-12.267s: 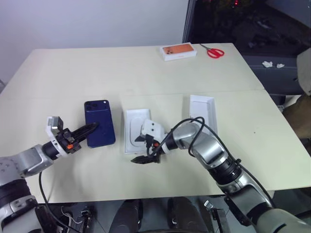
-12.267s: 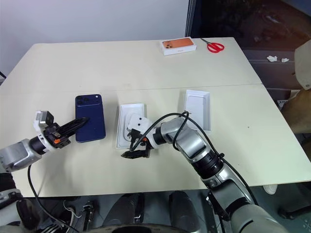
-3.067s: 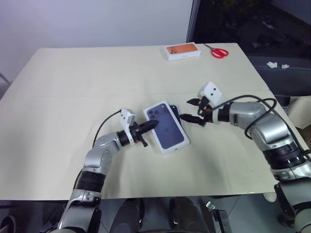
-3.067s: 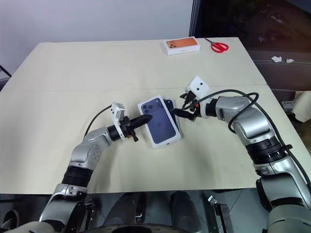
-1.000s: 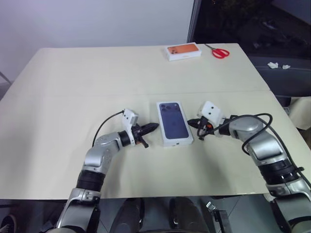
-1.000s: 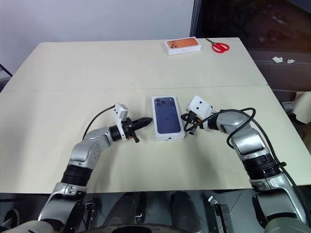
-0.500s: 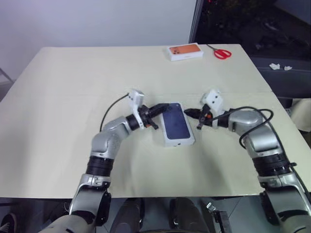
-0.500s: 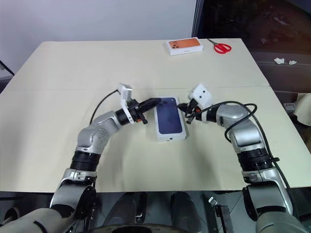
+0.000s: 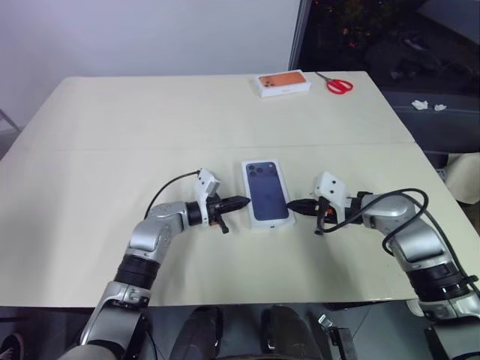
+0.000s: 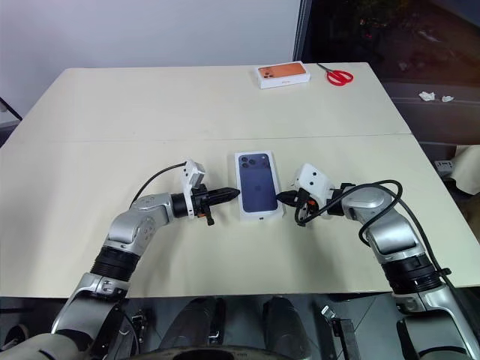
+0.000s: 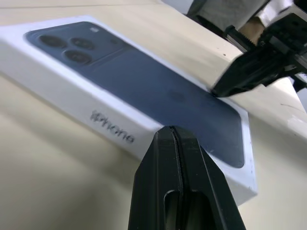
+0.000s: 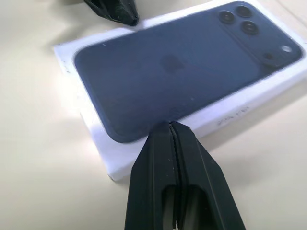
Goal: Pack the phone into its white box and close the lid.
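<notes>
The lid [image 9: 268,191], white with a dark blue phone picture on top, lies flat on the table [image 9: 112,135] in front of me, closed down so that the white box beneath it is hidden. The phone itself is out of view. My left gripper [image 9: 244,201] is shut, its tip at the lid's left long side. My right gripper [image 9: 292,204] is also shut, its tip at the lid's right long side. Whether either tip touches the lid I cannot tell. The left wrist view looks over the shut tip [image 11: 170,132] at the lid [image 11: 144,81]. Past it is the right gripper [image 11: 225,88].
An orange-topped box [image 9: 284,82] and red scissors [image 9: 337,84] lie at the table's far edge. A seam [image 9: 150,148] runs across the table just beyond the lid. Black cables loop from both wrists above the tabletop.
Half a second ago both grippers stood at the lid's far end and the lid lay slightly skewed. Both have drawn back beside its middle, and the lid lies straight.
</notes>
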